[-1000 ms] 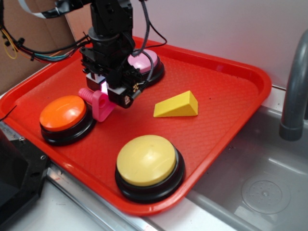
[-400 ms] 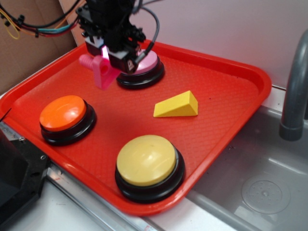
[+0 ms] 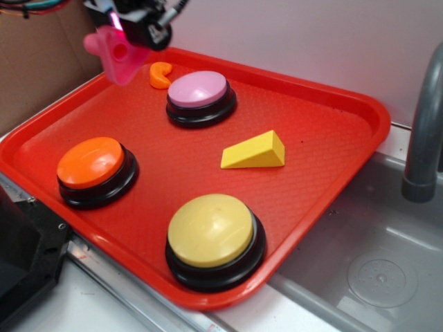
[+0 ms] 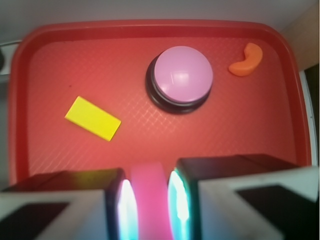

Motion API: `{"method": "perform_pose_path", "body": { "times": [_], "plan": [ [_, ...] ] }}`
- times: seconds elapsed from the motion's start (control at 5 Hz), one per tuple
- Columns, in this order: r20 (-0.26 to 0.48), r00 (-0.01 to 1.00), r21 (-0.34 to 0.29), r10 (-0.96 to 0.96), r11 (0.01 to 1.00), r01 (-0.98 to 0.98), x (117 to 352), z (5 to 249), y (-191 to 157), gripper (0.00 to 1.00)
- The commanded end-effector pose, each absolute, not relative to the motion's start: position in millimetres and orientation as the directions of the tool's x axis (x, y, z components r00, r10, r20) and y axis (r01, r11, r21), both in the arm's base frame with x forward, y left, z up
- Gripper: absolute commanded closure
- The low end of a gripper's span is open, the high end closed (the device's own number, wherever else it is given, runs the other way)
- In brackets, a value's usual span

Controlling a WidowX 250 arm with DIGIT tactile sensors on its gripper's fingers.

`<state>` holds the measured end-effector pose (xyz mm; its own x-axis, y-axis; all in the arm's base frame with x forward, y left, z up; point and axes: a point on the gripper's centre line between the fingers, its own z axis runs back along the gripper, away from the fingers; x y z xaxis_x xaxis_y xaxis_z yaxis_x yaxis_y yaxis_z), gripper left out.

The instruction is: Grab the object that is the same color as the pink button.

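Already the end effector pinched the pink object high above the tray's far left corner. The hold looked narrow; a slip could drop it outside, beyond the orange curved piece.

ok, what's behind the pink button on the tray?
A small orange curved piece lies behind the pink button, near the tray's back rim. Nothing there is covered; the gripper holds the pink piece aloft.

Hot-pink object between the black jaws; lilac-pink button on a black base, yellow wedge and orange piece beyond them, red textured tray.
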<state>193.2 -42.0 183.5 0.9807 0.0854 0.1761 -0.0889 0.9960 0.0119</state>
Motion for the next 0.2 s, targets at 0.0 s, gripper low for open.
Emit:
{"method": "perform_pose_path", "body": {
  "times": [0.0],
  "plan": [
    [0.236, 0.966, -0.100, 0.110, 0.991, -0.089, 184.8, 214.6, -7.7, 1.00]
  ]
}}
